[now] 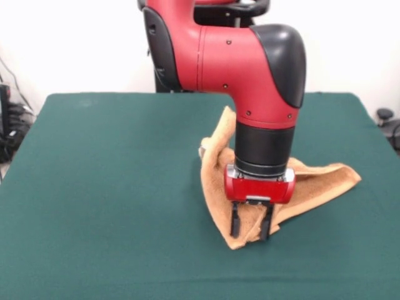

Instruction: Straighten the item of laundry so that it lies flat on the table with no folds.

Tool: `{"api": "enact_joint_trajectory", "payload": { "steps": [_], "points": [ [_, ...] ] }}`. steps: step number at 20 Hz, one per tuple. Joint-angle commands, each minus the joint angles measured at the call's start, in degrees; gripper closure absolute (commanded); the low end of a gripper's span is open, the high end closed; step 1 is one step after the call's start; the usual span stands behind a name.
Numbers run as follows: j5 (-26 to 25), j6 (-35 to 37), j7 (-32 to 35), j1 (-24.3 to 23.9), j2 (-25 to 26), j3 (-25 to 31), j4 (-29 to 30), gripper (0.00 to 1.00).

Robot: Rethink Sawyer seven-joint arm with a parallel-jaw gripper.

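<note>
While the orange towel (215, 181) lies bunched up and folded on the green table (106, 187), the gripper (251, 220) stands right over its front corner. Its two black fingers (235, 220) are spread apart, one on each side of a raised fold, not pinching it. One towel corner sticks out past the red arm (250, 69). Behind the table is a white wall (75, 44).
</note>
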Motion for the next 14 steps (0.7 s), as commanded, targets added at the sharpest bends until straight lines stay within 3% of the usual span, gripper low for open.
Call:
{"api": "enact_joint_trajectory", "payload": {
  "steps": [1,14],
  "points": [
    [-3.0,-3.0,4.0,0.3,8.2,5.5,-1.0,1.00],
    [-0.9,0.3,6.7,1.8,7.1,3.4,-0.2,1.00]
  ]
}}
